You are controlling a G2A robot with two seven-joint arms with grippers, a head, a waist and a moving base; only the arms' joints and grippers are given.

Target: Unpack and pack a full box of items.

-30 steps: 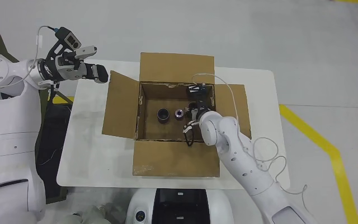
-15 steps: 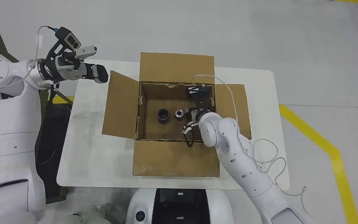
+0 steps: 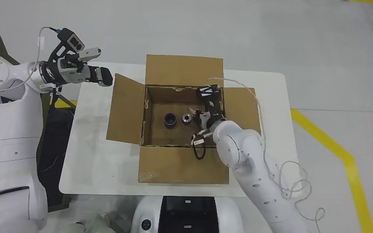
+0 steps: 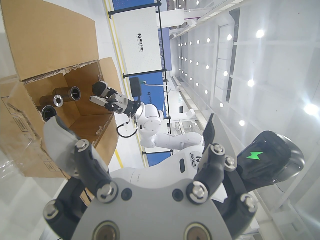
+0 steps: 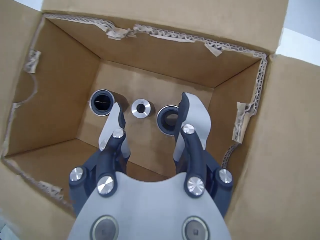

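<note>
Watching my R gripper (image 5: 151,106) pointing down inside box (image 5: 162,1), fingers spread over cylinders (image 5: 101,102); L gripper (image 3: 104,76) spread too, beyond box's side flap. R forearm's shifted slightly vs 1 s ago.

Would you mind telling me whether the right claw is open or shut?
Open: the right claw has its fingers spread well apart over the box, holding nothing.

The left gripper (image 3: 106,76) hangs at the top view's upper left, fingers (image 4: 58,133) spread wide, while the right gripper (image 5: 150,112), on an arm running from lower right to centre, points down, likewise parted.
</note>
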